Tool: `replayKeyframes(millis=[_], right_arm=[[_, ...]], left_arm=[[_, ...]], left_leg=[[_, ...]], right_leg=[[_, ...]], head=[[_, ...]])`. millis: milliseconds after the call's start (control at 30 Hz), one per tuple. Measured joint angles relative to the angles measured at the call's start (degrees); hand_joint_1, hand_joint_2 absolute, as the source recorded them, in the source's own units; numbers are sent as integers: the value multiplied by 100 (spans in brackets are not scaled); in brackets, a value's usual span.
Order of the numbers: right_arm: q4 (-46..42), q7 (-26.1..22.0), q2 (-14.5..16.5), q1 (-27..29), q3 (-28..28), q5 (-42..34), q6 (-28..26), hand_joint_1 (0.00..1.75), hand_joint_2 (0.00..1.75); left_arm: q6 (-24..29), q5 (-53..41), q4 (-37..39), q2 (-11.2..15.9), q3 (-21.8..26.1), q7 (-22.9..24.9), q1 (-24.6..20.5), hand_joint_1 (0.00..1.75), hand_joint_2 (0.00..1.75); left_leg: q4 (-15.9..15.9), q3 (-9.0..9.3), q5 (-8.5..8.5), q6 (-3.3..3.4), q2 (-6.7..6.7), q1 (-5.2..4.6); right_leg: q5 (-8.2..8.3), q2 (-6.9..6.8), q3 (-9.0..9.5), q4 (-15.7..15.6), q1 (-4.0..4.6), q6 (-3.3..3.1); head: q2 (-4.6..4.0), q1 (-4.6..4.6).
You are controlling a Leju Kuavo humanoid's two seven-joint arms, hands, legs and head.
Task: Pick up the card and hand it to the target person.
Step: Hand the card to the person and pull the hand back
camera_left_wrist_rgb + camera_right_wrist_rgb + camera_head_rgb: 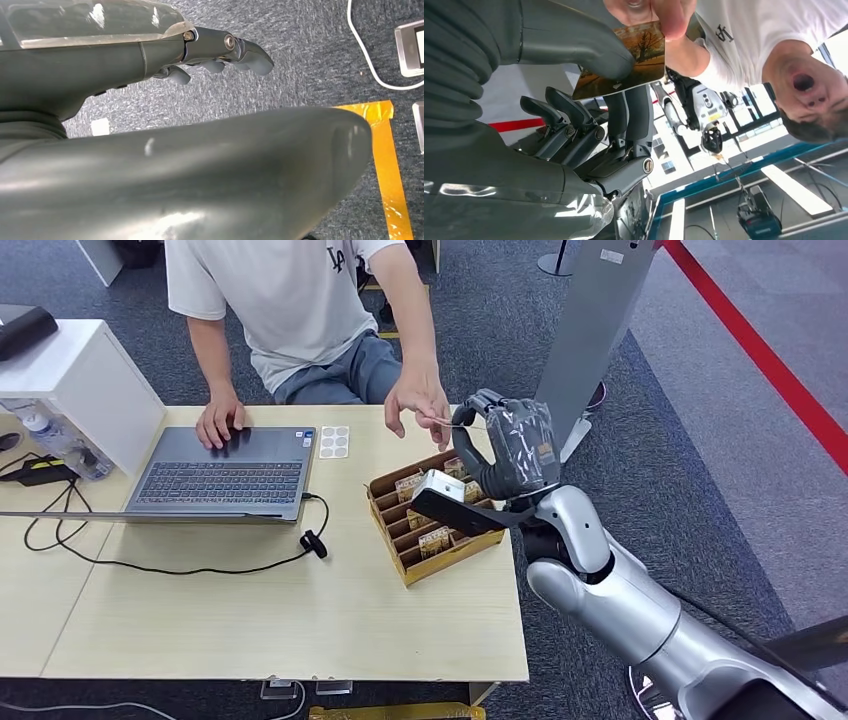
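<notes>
The card point(624, 70) bears an autumn tree picture. My right hand point(505, 445) is raised over the table's right side and pinches the card point(450, 422) between thumb point(574, 45) and fingers. A person in a white T-shirt point(290, 300) sits across the table. The person's hand point(420, 400) grips the card's other end with its fingertips point(651, 12). My left hand point(220, 55) hangs over grey carpet, holding nothing, its fingers loosely extended.
A wooden box point(435, 525) with several card compartments stands under my right hand. A laptop point(225, 475) lies at the table's left, the person's other hand on it. A white box point(80, 380), cables point(180, 565) and a grey pillar point(600, 320) are nearby.
</notes>
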Motion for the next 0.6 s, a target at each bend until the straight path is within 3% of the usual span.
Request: replayKeyframes(millis=[167,200,300,333,467,600], right_arm=[[188,-128,107,37,-33,-44,-93,175,175],[308,-203,167,59,-41,-94,-135,144,175],[509,-566,318,192,-159,-799,-85,18,175],[511,-769,351,261,-253,-1337,65,5,175],[533,-1836,359,615,-793,-4765,1321,0,175],[236,-2144,-85,1005,-835,-6258,1632,0,175]], left_arm=[[-4,-23,-4,2,-33,-5,-22,0,0],[12,-45,-5,4,-61,7,-31,0,0],[59,-49,-7,24,-74,-15,-29,0,0],[57,-21,-6,32,-46,-31,-17,0,0],[17,39,-6,67,-21,-2,19,0,0],[28,73,-18,81,-11,19,19,0,0]], left_leg=[[2,-5,1,1,0,-1],[-1,-4,3,2,1,-1],[-4,0,3,1,-1,0],[-3,0,2,0,-3,1],[-5,0,2,0,-8,2],[-2,-1,2,3,-28,3]], right_leg=[[0,-1,-5,2,-1,1],[3,0,-4,-1,0,0],[2,-2,0,-4,1,-1],[1,-4,1,-3,1,-1],[-1,-9,3,-6,2,-1],[-5,-28,11,-8,3,2]], head=[[0,0],[0,0],[0,0],[0,0],[0,0],[0,0]])
